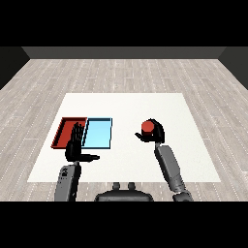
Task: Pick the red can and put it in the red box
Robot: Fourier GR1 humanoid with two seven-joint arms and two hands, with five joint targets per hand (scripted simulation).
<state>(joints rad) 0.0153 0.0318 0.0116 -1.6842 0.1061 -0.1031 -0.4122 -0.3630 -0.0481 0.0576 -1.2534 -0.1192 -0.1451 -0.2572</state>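
The red can (147,127) stands upright right of the table's middle, and my right hand (156,133) is curled round it from the right side. The red tray (65,131) lies at the left of the table, touching the light blue tray (99,133) on its right. My left hand (75,147) is raised over the near edge of the two trays, fingers straight and pointing up, thumb stretched to the right, holding nothing. It hides part of the red tray's near right corner.
The white table (126,106) spreads between the trays and the can, bare across its far half. Grey wooden floor surrounds it on all sides.
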